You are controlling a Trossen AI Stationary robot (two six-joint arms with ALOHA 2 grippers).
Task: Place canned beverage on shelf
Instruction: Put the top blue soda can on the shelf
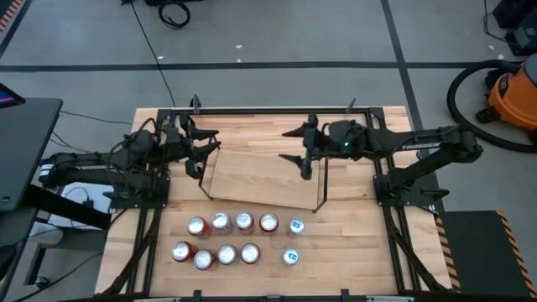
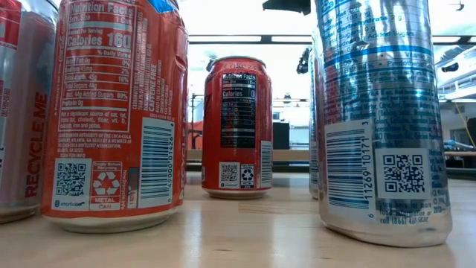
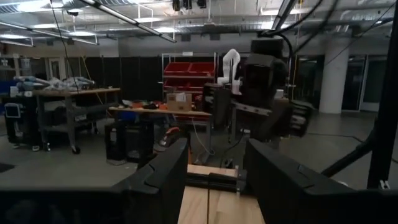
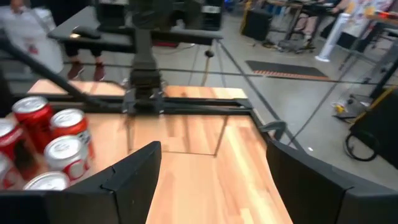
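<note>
High view: ten cans (image 1: pixel 237 236) were counted, in two rows of five, eight red and two silver-blue, near the table's (image 1: pixel 352 243) front edge. Just behind them the shelf (image 1: pixel 262 178) was laid flat, nothing on it. Its left end was flanked by the left gripper (image 1: pixel 205 143), fingers partly open on nothing. Over its right end the right gripper (image 1: pixel 298 144) was held partly open, also empty. Bare board was left at both sides.
</note>
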